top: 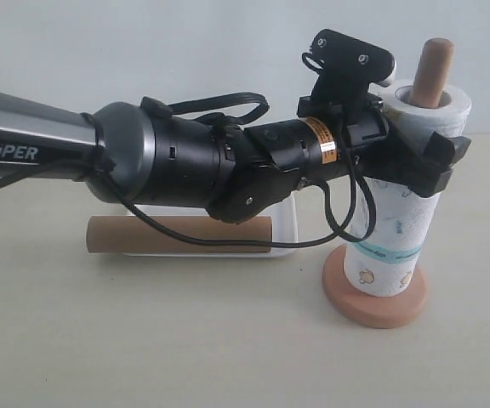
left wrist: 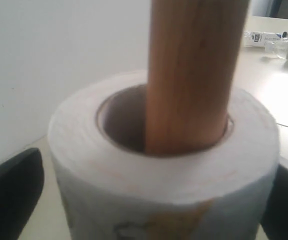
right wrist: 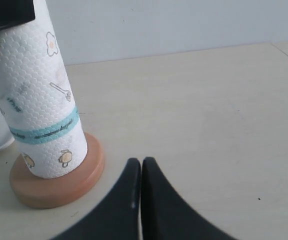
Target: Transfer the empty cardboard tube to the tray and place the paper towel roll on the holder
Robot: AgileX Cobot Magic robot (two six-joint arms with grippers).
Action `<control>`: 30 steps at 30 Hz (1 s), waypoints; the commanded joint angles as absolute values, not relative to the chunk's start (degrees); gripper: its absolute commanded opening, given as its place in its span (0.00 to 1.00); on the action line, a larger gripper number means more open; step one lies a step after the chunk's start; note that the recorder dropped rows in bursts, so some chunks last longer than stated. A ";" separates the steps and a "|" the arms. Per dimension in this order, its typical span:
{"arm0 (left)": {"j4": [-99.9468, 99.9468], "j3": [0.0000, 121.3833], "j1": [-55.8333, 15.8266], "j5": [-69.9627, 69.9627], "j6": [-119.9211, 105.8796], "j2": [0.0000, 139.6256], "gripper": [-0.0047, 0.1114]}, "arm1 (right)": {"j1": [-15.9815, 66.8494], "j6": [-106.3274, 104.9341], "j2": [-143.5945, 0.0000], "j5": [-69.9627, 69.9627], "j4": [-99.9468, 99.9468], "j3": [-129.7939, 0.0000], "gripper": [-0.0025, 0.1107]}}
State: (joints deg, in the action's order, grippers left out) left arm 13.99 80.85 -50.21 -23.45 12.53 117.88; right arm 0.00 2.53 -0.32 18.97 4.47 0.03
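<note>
The paper towel roll (top: 402, 229) stands upright on the holder, its lower end on the round base (top: 374, 306). The pole (top: 433, 72) sticks out of its core, also shown close up as the pole (left wrist: 194, 75) inside the roll (left wrist: 164, 175). My left gripper (top: 425, 163) reaches across and straddles the roll's upper part, open, with a strip of table showing between one finger (left wrist: 11, 195) and the paper. The empty cardboard tube (top: 181, 235) lies in the white tray (top: 286, 223). My right gripper (right wrist: 141, 167) is shut and empty, well above the table, off to the side of the holder.
The left arm's black body (top: 185, 161) and its cable hang over the tray. Small bottles (left wrist: 279, 42) lie on a far table. A pale wall runs behind the table. Bare tabletop (right wrist: 209, 115) lies beyond the right gripper.
</note>
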 commanded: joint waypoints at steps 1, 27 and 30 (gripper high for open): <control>17.15 80.56 -50.46 -24.13 12.29 114.67 0.95 | 0.00 2.53 0.00 18.47 4.39 0.00 0.02; 16.48 80.56 -50.46 19.40 15.35 80.32 0.09 | 0.00 2.53 0.00 18.47 4.39 0.00 0.02; 16.48 80.56 -50.46 27.17 15.35 76.59 0.09 | 0.00 2.53 0.00 18.47 4.39 0.00 0.02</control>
State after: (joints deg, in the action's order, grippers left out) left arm 17.08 80.85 -50.21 19.57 14.83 79.96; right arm 0.00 2.53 -0.32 18.97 4.47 0.03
